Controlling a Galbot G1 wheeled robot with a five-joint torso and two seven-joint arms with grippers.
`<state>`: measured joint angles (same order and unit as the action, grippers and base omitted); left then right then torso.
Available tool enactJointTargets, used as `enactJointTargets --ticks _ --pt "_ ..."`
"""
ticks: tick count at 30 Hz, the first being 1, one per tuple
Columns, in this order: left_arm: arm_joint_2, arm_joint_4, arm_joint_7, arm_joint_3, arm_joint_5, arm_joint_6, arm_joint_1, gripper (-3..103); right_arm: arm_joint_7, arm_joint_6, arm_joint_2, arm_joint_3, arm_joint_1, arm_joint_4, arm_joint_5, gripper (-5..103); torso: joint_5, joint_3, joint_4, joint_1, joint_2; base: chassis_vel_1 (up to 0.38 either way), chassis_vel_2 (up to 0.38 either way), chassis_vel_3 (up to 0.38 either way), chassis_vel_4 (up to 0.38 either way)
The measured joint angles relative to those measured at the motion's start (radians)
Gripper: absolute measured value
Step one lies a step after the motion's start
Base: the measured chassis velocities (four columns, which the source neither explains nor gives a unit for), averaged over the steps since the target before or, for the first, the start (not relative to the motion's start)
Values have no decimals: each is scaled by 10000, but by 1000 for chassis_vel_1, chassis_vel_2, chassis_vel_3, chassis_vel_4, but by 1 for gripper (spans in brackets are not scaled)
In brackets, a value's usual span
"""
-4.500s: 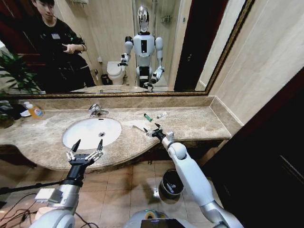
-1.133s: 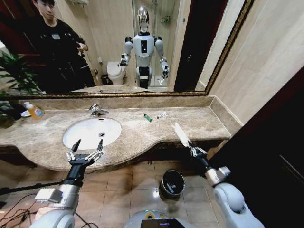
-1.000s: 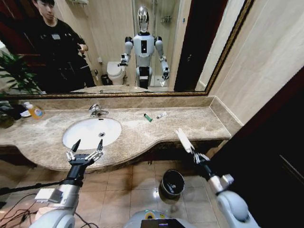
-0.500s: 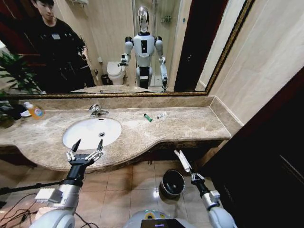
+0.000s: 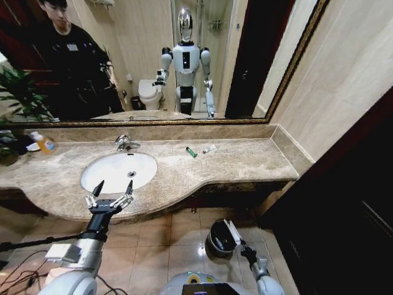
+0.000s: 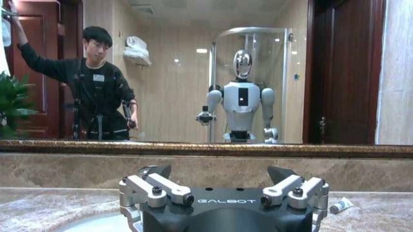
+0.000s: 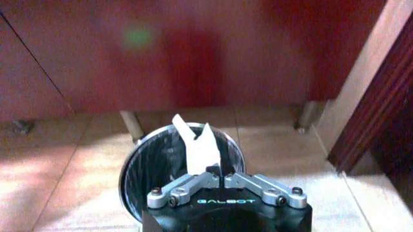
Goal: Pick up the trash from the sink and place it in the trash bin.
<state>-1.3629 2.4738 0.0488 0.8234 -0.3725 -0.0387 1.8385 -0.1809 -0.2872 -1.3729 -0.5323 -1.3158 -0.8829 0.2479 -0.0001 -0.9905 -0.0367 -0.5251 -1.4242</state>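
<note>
Right wrist view has the right tool (image 7: 223, 175) clamped on a pale wrapper (image 7: 201, 147) whose long axis points straight ahead of it, over the trash bin (image 7: 139, 164) directly below, while the left tool (image 5: 110, 195), spread apart, hangs beside the sink (image 5: 104, 175).

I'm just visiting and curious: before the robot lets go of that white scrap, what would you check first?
1. Right gripper shut on the wrapper: ok.
2. Wrapper over the bin mouth: ok in the right wrist view.
3. Wrapper tip below the bin rim: cannot tell.
4. Left gripper out of the way, open by the sink: ok.
5. Counter trash all gone: not ok, green tube and white tube remain.
</note>
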Motion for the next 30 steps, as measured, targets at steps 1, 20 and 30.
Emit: enactJointTargets --ticks 1,20,30 --pt "0 0 0 0 0 0 0 100 0 0 0 0 0 0 0 0 0 0 0 0 0 0 0 0 0" --pt "0 0 0 0 0 0 0 100 396 203 -533 -50 623 211 -427 0 1 0 -1 0 0 0 0 0 0" --pt "0 0 0 0 0 0 0 100 505 326 -558 -33 499 -84 -472 0 1 0 -1 0 0 0 0 0 0"
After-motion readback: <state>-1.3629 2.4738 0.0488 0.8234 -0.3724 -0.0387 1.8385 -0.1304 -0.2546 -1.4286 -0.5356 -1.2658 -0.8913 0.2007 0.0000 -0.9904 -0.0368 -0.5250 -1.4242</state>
